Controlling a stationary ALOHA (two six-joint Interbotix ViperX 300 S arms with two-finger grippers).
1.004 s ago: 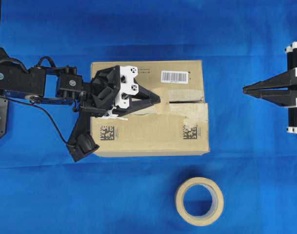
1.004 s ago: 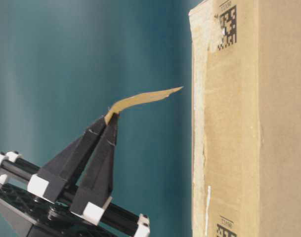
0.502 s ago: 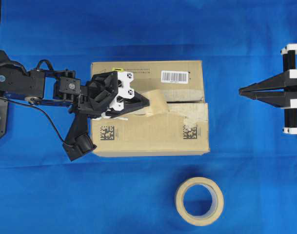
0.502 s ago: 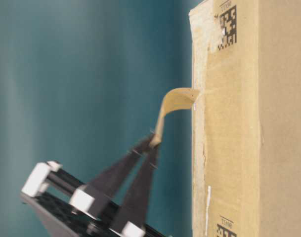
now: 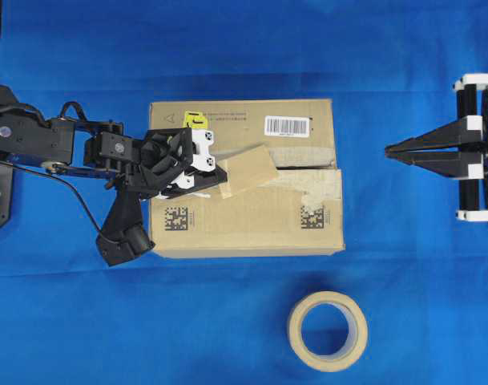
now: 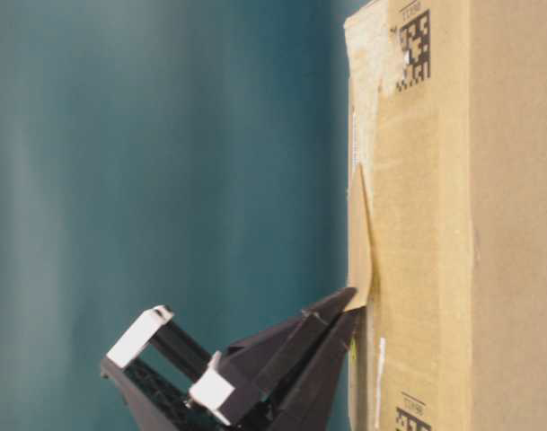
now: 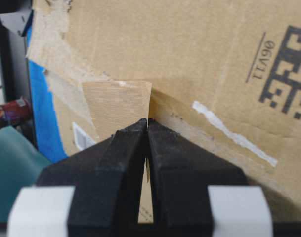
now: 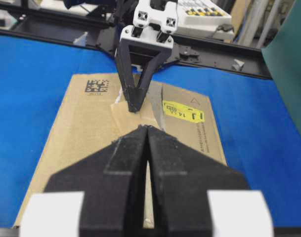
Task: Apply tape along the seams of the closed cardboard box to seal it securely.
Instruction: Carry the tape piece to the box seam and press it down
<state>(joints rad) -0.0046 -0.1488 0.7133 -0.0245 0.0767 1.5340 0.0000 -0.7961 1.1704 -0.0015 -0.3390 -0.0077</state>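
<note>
Tape being laid on the box seam

Tape [image 5: 248, 170] is sitting pinched at its near end between the closed left fingers [image 7: 125, 143], which are pressing down at the box [image 5: 244, 220] top near its left-middle. From there the strip is lying flat and slightly skewed across the seam [image 5: 304, 168], its far end pointing toward the barcode label [image 5: 286, 126]. Pale old tape remnants [image 5: 320, 187] are lining the gap further right. The right fingers [image 5: 392, 149] are closed on nothing, hovering well apart beyond the box's right end. A tape roll [image 5: 327, 330] is resting on the blue counter [image 5: 67, 321] in front of the box. The step in hand looks like sticking the strip down; next, the left fingers probably need to let go and rub the strip flat along the gap.
</note>
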